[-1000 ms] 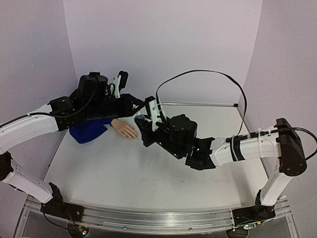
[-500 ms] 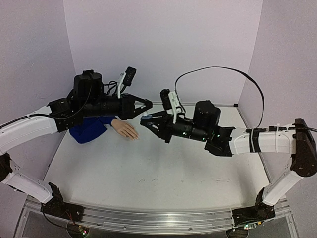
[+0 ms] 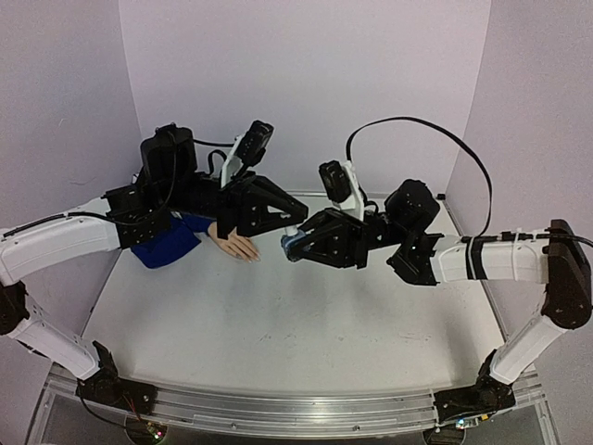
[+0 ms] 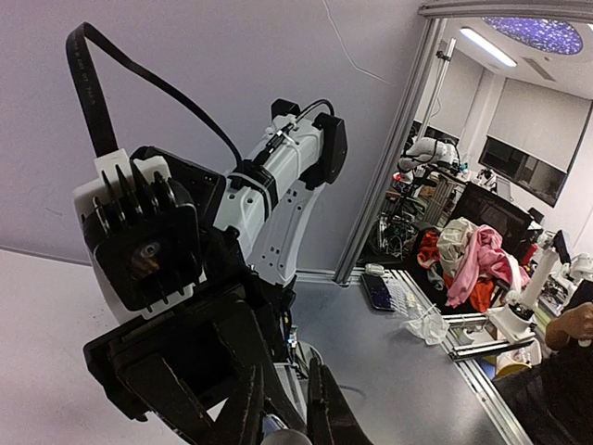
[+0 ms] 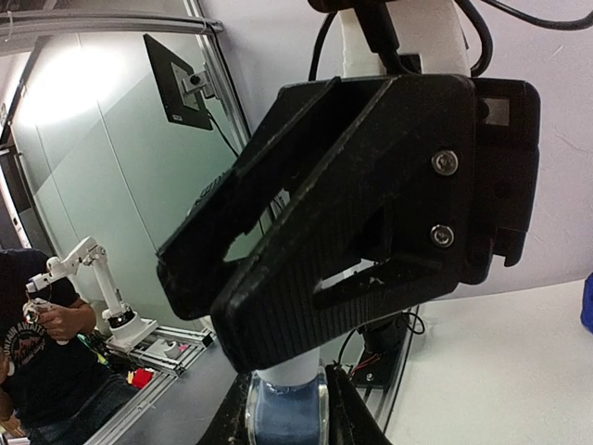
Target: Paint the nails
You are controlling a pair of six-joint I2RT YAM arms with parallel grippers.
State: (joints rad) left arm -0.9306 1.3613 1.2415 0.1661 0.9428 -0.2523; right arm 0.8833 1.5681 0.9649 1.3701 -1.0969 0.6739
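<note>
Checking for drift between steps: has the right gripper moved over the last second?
Yes. The right gripper, its jaws shut on the bottle, has shifted rightward, away from the mannequin hand, which has stayed put.

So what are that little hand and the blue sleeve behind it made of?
The little hand looks like smooth, matte peach plastic or rubber: stiff moulded fingers, no sheen. The sleeve looks like soft fabric, since it bunches into folds; its weave is too small to tell.
</note>
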